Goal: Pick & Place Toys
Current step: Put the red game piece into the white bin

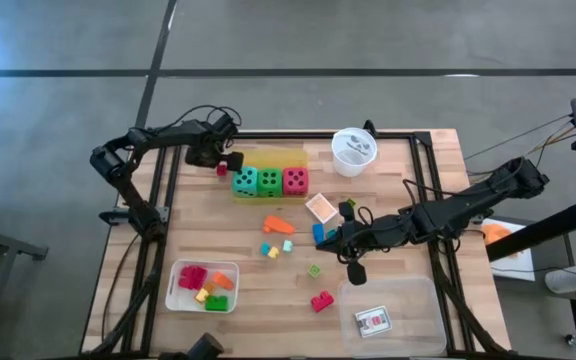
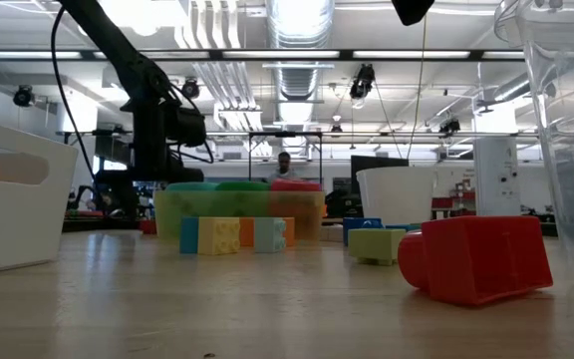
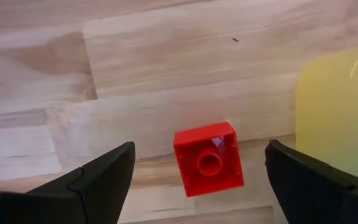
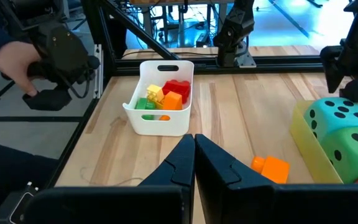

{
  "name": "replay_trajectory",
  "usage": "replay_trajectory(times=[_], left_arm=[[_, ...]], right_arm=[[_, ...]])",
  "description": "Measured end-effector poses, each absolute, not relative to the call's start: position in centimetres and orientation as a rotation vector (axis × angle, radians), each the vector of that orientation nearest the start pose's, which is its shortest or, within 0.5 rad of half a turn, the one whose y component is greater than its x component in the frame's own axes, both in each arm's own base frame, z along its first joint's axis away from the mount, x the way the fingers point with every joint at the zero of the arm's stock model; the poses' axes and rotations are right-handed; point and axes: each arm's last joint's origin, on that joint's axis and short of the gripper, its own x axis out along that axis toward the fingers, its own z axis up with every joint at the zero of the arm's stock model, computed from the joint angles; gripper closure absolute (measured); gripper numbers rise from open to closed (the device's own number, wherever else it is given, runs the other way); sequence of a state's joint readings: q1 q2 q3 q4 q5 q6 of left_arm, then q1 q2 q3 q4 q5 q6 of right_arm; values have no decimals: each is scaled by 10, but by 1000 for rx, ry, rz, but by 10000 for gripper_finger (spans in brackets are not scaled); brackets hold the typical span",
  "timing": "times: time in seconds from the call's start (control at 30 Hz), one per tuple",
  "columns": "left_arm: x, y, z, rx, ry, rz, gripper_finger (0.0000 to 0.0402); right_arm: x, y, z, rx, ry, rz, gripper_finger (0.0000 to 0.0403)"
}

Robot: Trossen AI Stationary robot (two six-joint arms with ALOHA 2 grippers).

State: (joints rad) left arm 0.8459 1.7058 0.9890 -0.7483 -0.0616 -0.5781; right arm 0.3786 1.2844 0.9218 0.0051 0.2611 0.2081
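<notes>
Red square block (image 3: 207, 158), hollow underside up, lies on bare wood directly between my left gripper (image 3: 197, 180) fingers, which I hold spread wide on either side, nothing gripped: lined up for a descent and pinch. Yellow tray (image 3: 337, 118) sits just beside one finger, so clearance there looks tight. Right gripper (image 4: 194, 155) waits closed mid-table, empty, facing the white bin (image 4: 161, 99) of sorted blocks.
</notes>
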Motion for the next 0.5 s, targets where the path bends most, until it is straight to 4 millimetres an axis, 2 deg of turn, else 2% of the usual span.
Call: replay_trajectory(times=[0.5], left_arm=[[188,214,147,-1045,1192,1135,181]], right_arm=[[268,99,293,94,350,81,394]])
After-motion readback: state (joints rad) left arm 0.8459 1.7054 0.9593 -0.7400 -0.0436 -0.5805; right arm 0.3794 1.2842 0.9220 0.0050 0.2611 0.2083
